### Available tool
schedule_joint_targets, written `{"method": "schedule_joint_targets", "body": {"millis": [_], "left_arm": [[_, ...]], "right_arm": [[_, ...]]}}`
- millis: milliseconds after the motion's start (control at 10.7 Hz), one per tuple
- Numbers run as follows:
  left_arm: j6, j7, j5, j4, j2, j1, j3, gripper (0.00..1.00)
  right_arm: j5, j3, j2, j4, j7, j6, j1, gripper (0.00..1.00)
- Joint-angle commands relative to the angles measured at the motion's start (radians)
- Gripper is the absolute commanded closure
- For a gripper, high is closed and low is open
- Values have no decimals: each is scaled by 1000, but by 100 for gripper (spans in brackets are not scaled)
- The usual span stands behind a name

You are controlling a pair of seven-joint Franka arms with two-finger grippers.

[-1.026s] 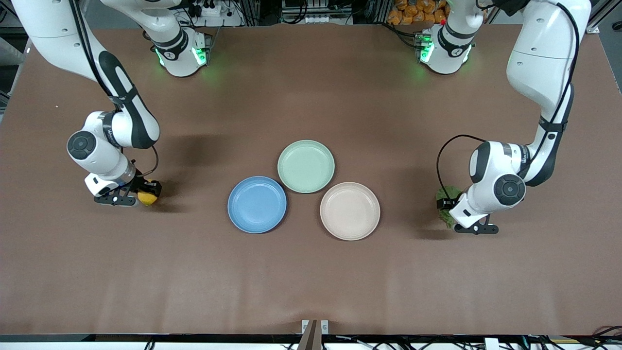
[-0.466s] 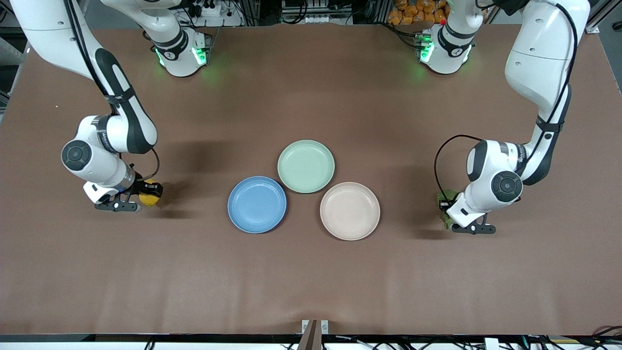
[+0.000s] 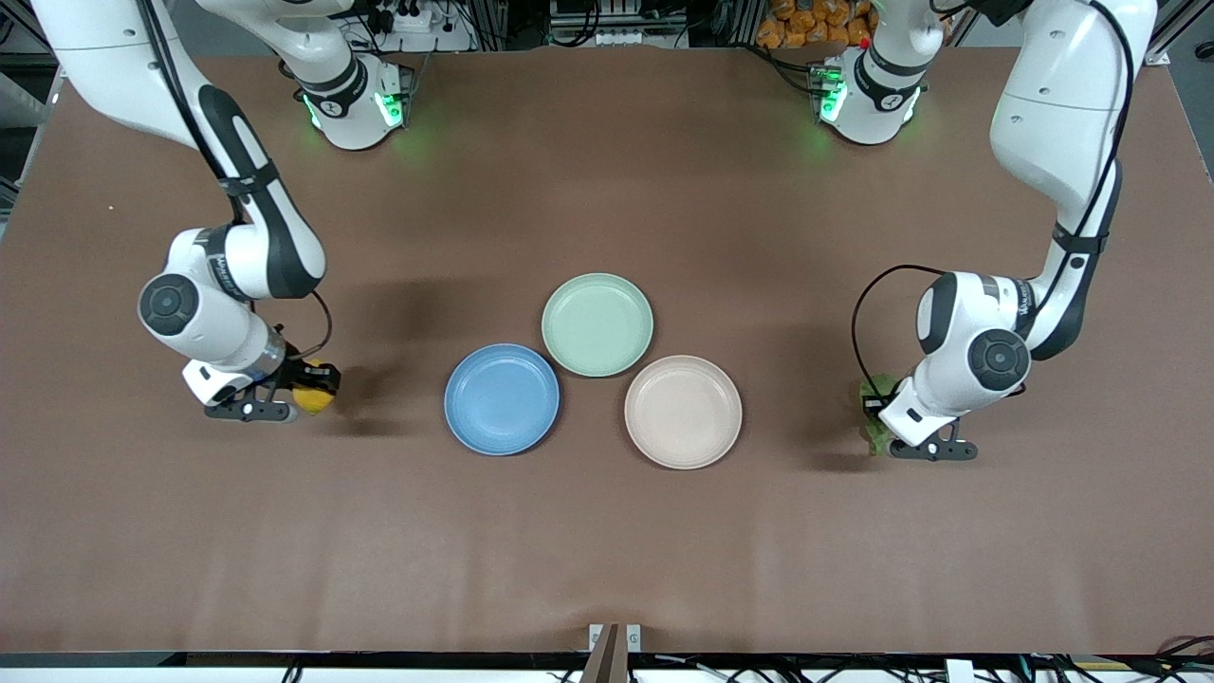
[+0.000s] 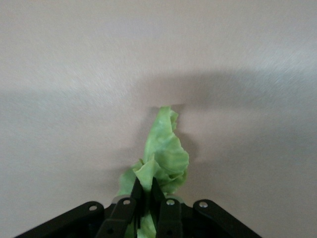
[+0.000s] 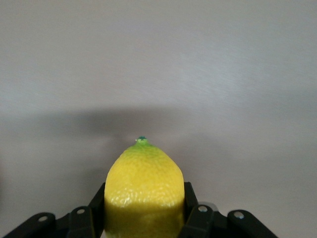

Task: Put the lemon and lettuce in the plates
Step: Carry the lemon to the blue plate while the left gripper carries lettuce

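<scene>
Wrist views: left pincer (image 4: 146,191) pinches crinkled lettuce (image 4: 163,153); right pincer (image 5: 143,198) clamps dimpled lemon (image 5: 143,196).

Three plates sit mid-surface, close together: blue plate (image 3: 502,398), cream plate (image 3: 683,412), green plate (image 3: 597,323) farther back. Right claw (image 3: 302,400) grips the lemon (image 3: 313,396) toward the right arm's edge. Left claw (image 3: 877,417) pinches the lettuce (image 3: 873,389) toward the left arm's edge.

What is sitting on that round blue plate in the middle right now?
Nothing: the round blue plate shows only its bare surface. The small yellow lemon is in the right gripper, the crinkled green lettuce leaf in the left gripper.
</scene>
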Motion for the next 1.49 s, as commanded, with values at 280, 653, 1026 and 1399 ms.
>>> {"method": "schedule_joint_targets", "body": {"millis": [280, 653, 1026, 1399], "left_arm": [[-2, 11, -105, 12, -131, 6, -3, 100], [-5, -122, -121, 18, -134, -1, -68, 100], [-5, -375, -113, 47, -125, -48, -156, 100], [-3, -541, -107, 79, -100, -140, -156, 100]], "right_arm": [[-6, 129, 15, 59, 234, -16, 14, 84], [-6, 150, 95, 157, 431, -12, 112, 84], [-23, 151, 184, 233, 517, -2, 181, 84], [-91, 151, 247, 283, 542, 2, 227, 82]]}}
